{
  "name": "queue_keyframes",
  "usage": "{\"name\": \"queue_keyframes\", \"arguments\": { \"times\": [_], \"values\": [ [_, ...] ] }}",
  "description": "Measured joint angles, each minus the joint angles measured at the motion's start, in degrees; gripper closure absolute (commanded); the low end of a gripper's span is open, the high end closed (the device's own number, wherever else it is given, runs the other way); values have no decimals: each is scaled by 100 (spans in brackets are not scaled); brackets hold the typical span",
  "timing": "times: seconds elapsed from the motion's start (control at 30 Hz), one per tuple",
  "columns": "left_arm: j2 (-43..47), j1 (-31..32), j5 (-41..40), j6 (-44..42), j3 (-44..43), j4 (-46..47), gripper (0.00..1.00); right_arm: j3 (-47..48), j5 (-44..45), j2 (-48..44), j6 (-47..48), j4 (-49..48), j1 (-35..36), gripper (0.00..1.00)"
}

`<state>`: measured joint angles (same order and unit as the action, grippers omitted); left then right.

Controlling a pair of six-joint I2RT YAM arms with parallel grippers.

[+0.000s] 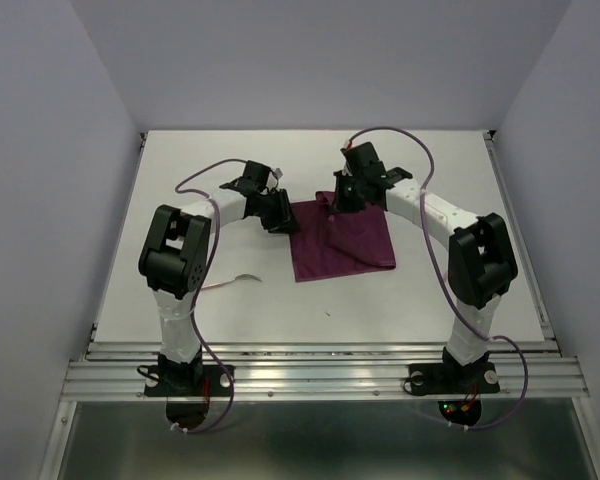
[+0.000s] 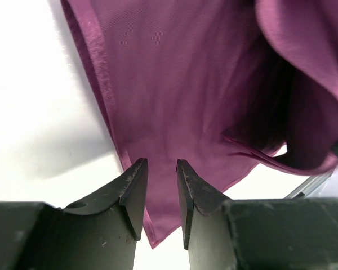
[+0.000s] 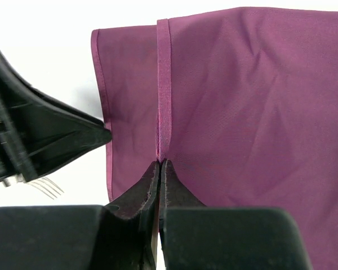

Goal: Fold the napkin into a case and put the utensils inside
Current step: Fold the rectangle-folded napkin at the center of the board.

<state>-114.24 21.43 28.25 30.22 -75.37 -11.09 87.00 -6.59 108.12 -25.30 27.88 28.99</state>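
Observation:
The burgundy napkin [image 1: 342, 245] lies in the middle of the table, partly folded, with a flap raised at its far edge. My right gripper [image 1: 346, 196] is shut on the hem of that flap [image 3: 163, 101], and its jaws [image 3: 159, 164] are pressed together on the cloth. My left gripper [image 1: 279, 214] is at the napkin's far left corner. Its jaws [image 2: 162, 169] stand a little apart over the cloth corner [image 2: 158, 225], holding nothing. One slim pale utensil [image 1: 235, 280] lies left of the napkin, and fork tines [image 3: 47, 186] show in the right wrist view. No case has taken shape.
The left gripper's black finger [image 3: 50, 138] shows beside the napkin's left hem in the right wrist view. A thin metallic piece [image 2: 312, 183] shows past the napkin's edge in the left wrist view. White table [image 1: 430, 170] lies around the cloth, with walls on three sides.

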Motion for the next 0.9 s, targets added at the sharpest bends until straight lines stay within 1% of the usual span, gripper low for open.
{"name": "queue_keyframes", "arguments": {
  "times": [0.13, 0.23, 0.37, 0.43, 0.5, 0.53, 0.57, 0.67, 0.7, 0.9],
  "values": [
    [354, -22, -146, -59, 42, -74, 61, 83, -44, 2, 4, 70, 15, 99],
    [579, -96, -181, -66, 240, -31, 61, 146, -76, 2, 9, 109, 46, 99],
    [614, -175, -304, -66, 455, -26, 63, 166, -101, 2, 44, 168, 101, 99],
    [614, -208, -396, -68, 549, -72, 73, 166, -118, 2, 55, 186, 111, 99],
    [610, -236, -496, -83, 570, -120, 88, 168, -140, 2, 81, 212, 116, 99],
    [610, -243, -555, -98, 570, -120, 92, 168, -140, 2, 90, 219, 116, 99],
    [610, -243, -584, -98, 570, -116, 94, 168, -142, 2, 98, 225, 118, 99],
    [599, -240, -636, -127, 573, -118, 95, 168, -142, 2, 114, 240, 120, 99],
    [592, -240, -647, -127, 573, -118, 100, 168, -140, 2, 114, 254, 129, 99],
    [282, -197, -566, -81, 570, -20, 100, 190, -142, 2, 116, 306, 177, 99]
  ]
}}
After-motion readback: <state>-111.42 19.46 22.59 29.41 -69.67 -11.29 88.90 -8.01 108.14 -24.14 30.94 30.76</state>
